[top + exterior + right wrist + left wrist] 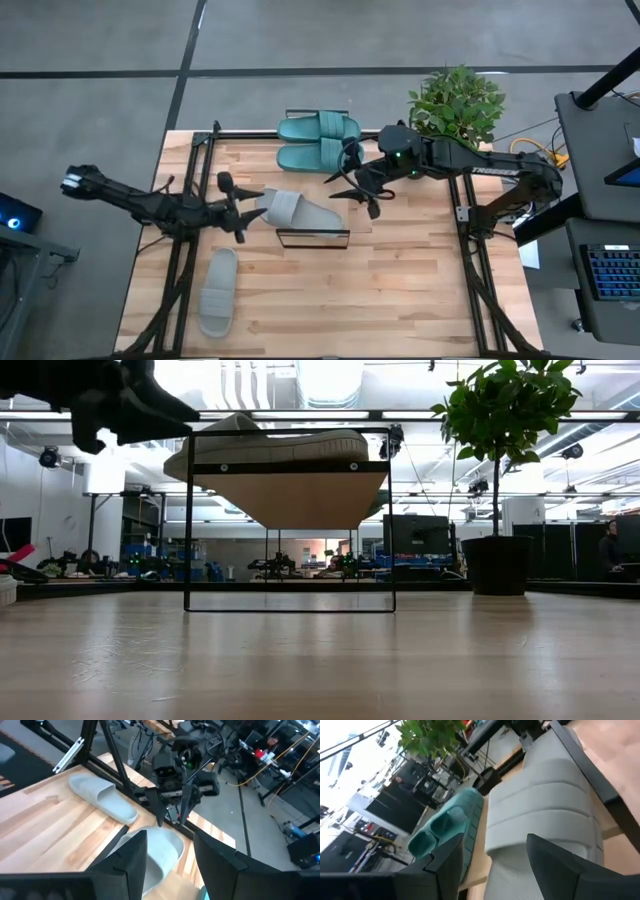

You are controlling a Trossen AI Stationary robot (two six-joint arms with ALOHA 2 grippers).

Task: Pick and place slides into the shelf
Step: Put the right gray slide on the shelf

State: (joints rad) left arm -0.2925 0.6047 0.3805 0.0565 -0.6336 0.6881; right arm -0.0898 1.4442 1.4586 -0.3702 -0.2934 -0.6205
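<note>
One light grey slide [297, 210] lies sole down on the plank top of the shelf [290, 490], whose black wire frame [312, 239] stands mid-table. My left gripper [237, 208] is open at this slide's toe end, one finger on either side of it [505, 870]; I see no touch. My right gripper [358, 190] is open just beyond the slide's heel end, above it [170, 865]. The second grey slide [218, 291] lies flat on the table, near left. The teal pair [318, 141] lies side by side at the table's far edge.
A potted plant [457, 103] stands at the far right corner of the table. Black frame rails run along the table's left [190, 200] and right [462, 215] sides. Bare wood shows near the front edge [380, 300].
</note>
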